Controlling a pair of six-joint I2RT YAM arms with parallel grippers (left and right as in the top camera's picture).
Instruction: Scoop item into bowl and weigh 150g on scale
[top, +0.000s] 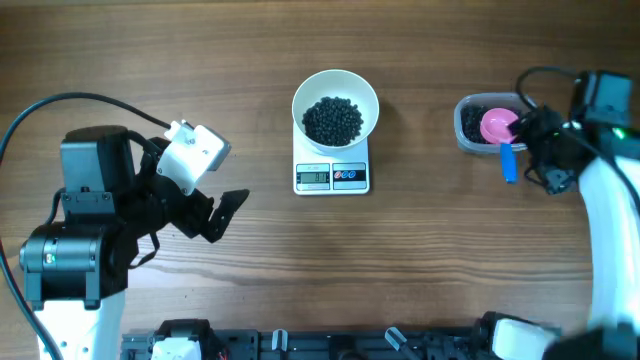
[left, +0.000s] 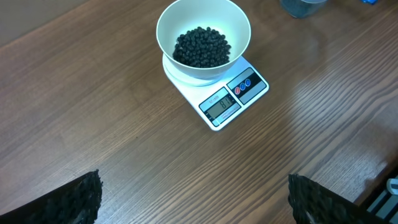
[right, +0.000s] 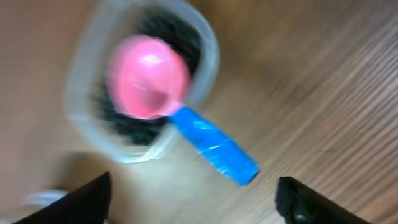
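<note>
The glossy white bowl (top: 305, 100) is seated on the flat white scale (top: 332, 178) toward the far edge of the surface (top: 300, 270), with small round black pellets (top: 333, 120) heaped inside. The left pincer (left: 194, 193) and right pincer (right: 194, 196) are both spread wide, nothing grasped. The smooth pink scoop (right: 149, 74), propped in the clear tub (right: 208, 56) near the right edge, could be levered out by its overhanging blue handle (right: 214, 146), and pellets scattered.

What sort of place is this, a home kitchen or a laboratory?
Probably a robot laboratory bench: left arm and right arm flank a wooden table holding a scale with a bowl on it.
</note>
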